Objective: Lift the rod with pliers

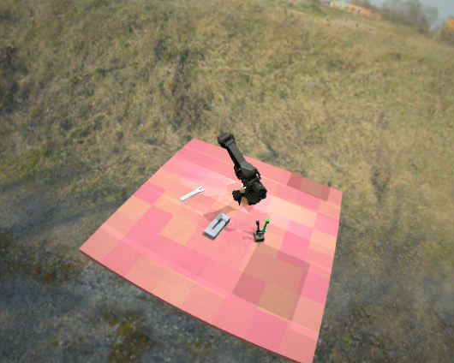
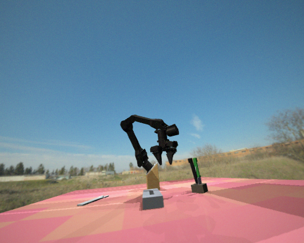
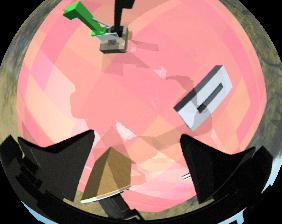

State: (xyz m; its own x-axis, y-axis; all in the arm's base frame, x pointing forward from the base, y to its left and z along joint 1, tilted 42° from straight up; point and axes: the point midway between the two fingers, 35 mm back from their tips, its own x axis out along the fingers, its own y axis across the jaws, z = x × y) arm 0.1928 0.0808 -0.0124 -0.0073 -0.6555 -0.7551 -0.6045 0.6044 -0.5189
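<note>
The arm arches over, open fingers (image 2: 165, 164) pointing downward.

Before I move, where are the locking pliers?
The pliers stand handles up in the dark holster, right of the grey channel block in the top and exterior views, upper left in the wrist view.

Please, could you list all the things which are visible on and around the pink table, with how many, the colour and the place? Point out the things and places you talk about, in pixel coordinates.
locking pliers (image 1: 265, 226) (image 2: 197, 169) (image 3: 86, 17): 1, green and black handles, upright in holster
holster (image 1: 259, 238) (image 2: 199, 188) (image 3: 113, 46): 1, dark grey-brown, beside channel block
channel block (image 1: 212, 231) (image 2: 153, 201) (image 3: 193, 117): 1, grey, on table
wrench (image 1: 192, 194) (image 2: 91, 201): 1, silver-white, lying flat
wedge-shaped stand (image 2: 153, 179) (image 3: 111, 172): 1, tan, under arm
arm (image 1: 242, 167) (image 2: 132, 137): 1, black, over table
tool (image 2: 165, 164) (image 3: 138, 134): 1, black, open, above table
</note>
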